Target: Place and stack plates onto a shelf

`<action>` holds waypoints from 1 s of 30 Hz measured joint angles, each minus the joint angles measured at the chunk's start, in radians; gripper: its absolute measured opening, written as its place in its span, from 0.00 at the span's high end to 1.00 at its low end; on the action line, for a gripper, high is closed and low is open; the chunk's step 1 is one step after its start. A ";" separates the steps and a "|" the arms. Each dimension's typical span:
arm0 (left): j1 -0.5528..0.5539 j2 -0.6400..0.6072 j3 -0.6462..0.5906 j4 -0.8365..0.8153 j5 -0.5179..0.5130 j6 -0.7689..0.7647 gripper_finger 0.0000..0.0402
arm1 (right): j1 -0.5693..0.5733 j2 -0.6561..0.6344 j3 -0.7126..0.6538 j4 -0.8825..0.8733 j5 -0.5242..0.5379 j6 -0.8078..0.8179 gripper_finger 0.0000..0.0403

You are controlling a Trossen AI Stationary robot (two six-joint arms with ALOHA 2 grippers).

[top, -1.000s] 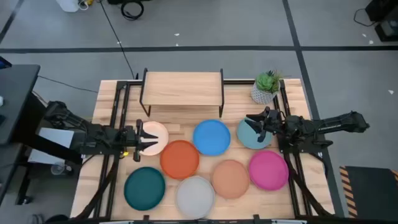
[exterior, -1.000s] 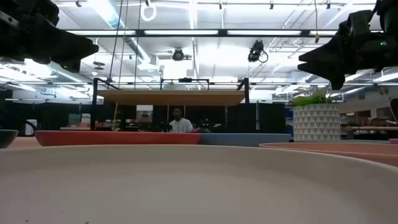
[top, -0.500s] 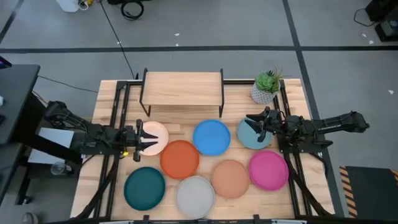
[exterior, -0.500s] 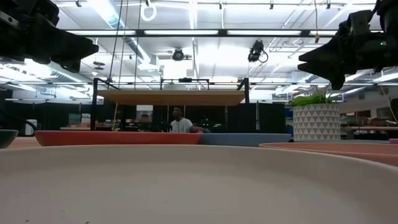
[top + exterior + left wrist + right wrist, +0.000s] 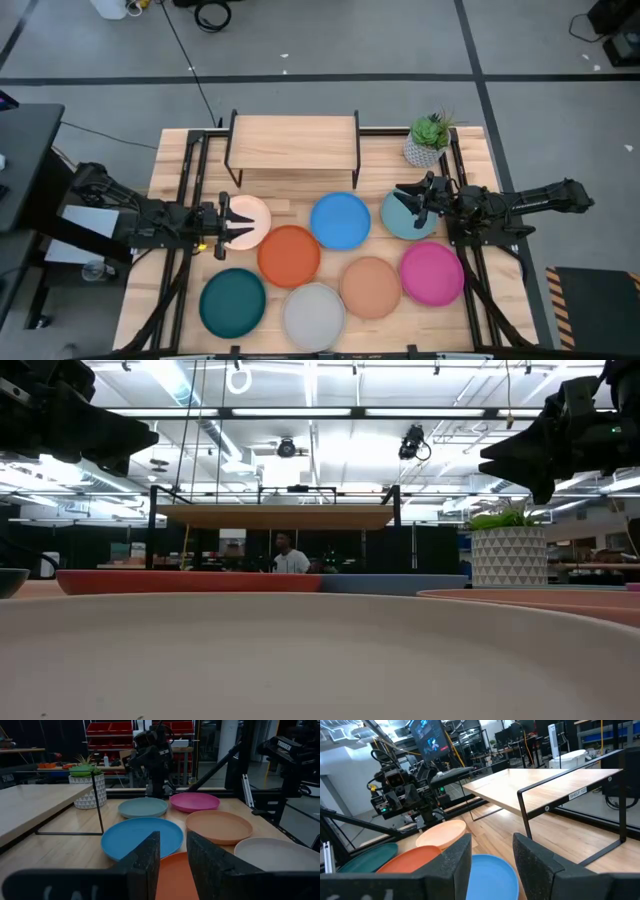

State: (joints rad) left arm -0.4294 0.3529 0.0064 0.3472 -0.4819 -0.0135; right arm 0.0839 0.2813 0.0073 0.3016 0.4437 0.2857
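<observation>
Eight plates lie flat on the slatted table in front of the shelf (image 5: 293,140): cream (image 5: 250,222), orange (image 5: 289,255), blue (image 5: 340,220), pale blue (image 5: 410,218), magenta (image 5: 432,272), salmon (image 5: 370,287), grey (image 5: 313,315) and dark teal (image 5: 232,302). The shelf's board top is bare. My left gripper (image 5: 224,223) hovers open over the cream plate's left edge. My right gripper (image 5: 405,204) hovers open over the pale blue plate. In the low view both the left gripper (image 5: 100,430) and the right gripper (image 5: 540,455) hang well above the plates.
A potted plant (image 5: 428,140) stands at the table's far right, beside the shelf and just beyond the pale blue plate. Black rails run along the table's left and right sides. A person (image 5: 290,560) shows far off in the room behind the shelf.
</observation>
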 joint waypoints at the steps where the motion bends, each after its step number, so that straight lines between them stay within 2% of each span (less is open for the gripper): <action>1: 0.000 0.000 0.000 0.000 0.000 0.000 0.74 | 0.000 0.000 0.000 0.000 0.000 0.000 0.62; 16: 0.000 0.000 0.000 0.005 0.000 -0.007 0.74 | 0.000 0.000 0.000 0.000 0.000 0.000 0.62; 18: 0.000 0.000 0.000 0.025 0.001 -0.059 0.74 | 0.000 0.000 0.000 0.000 0.000 0.000 0.62; 22: 0.000 0.000 0.000 0.020 0.071 -0.285 0.74 | 0.000 0.000 0.000 0.000 0.000 0.000 0.62; 27: 0.000 0.000 0.000 0.022 0.112 -0.312 0.74 | 0.000 0.000 0.000 0.001 0.000 -0.001 0.62; 30: 0.000 0.000 0.000 0.022 0.112 -0.316 0.74 | 0.000 0.000 0.000 0.018 0.007 -0.067 0.62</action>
State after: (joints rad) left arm -0.4295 0.3531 0.0067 0.3695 -0.3695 -0.3294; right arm 0.0837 0.2813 0.0072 0.3200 0.4509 0.2191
